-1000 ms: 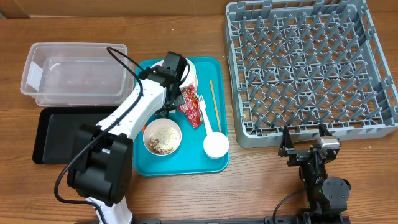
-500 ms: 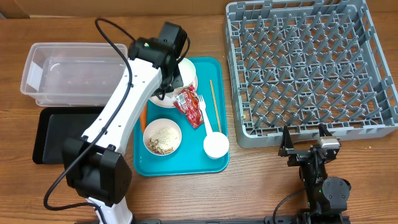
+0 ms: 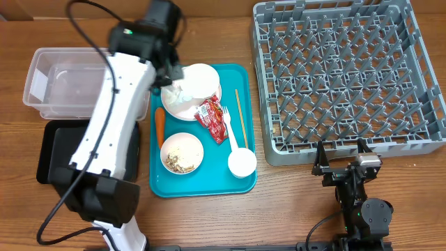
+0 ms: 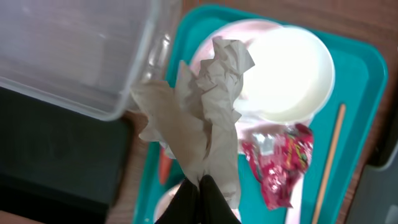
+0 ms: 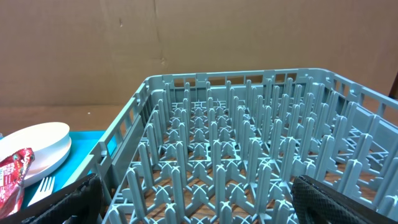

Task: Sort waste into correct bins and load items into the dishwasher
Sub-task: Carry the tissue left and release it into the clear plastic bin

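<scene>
My left gripper (image 4: pixel 201 183) is shut on the crumpled white napkin (image 4: pixel 208 106), which hangs in the air over the teal tray's (image 3: pixel 202 185) back left corner, beside the clear tub (image 4: pixel 74 50). From overhead the napkin (image 3: pixel 178 96) hides part of the white plate (image 3: pixel 205 78). On the tray lie the carrot (image 3: pixel 159 125), red wrapper (image 3: pixel 212 118), fork (image 3: pixel 230 134), chopsticks (image 3: pixel 239 111), a bowl with rice scraps (image 3: pixel 182 153) and a small cup (image 3: pixel 242 163). My right gripper (image 5: pixel 196 199) stands open and empty at the grey dish rack's (image 5: pixel 249 155) near edge.
The clear tub (image 3: pixel 80 80) sits at the back left with the black tray (image 3: pixel 59 150) in front of it. The dish rack (image 3: pixel 348 77) fills the right side. My right gripper (image 3: pixel 341 167) rests just in front of it.
My left arm has lifted the napkin off the plate and swung it back and left toward the clear tub, uncovering the carrot. The right arm has not moved.
</scene>
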Controlling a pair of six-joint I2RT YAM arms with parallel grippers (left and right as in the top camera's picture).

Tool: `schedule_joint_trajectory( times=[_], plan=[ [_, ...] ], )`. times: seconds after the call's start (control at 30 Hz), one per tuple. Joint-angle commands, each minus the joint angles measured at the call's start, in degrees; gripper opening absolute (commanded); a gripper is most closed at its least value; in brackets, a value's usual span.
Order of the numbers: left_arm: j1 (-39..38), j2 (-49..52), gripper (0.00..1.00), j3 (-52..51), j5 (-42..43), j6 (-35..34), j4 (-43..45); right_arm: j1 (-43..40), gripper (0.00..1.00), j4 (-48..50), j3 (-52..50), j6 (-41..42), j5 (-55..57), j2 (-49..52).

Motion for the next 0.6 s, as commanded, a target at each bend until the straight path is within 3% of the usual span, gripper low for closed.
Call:
schedule_joint_trajectory(
  times=[0.0,0.33,0.57],
  plan=[
    [4.0,-0.4,0.04,1.8,-0.4,4.1,-0.5,-0.3,1.00,0.4,-0.6,0.0,-0.1,-0.7],
    [19.4,-0.3,0.04,1.0,-1.6,3.6,0.3,-0.3,1.00,0.4,-0.6,0.0,-0.1,-0.7],
    [25.9,-0.1,0.04,-0.2,-0.4,3.0,2.5,-0.3,1.00,0.4,-0.6,0.0,-0.1,-0.7]
  ],
)
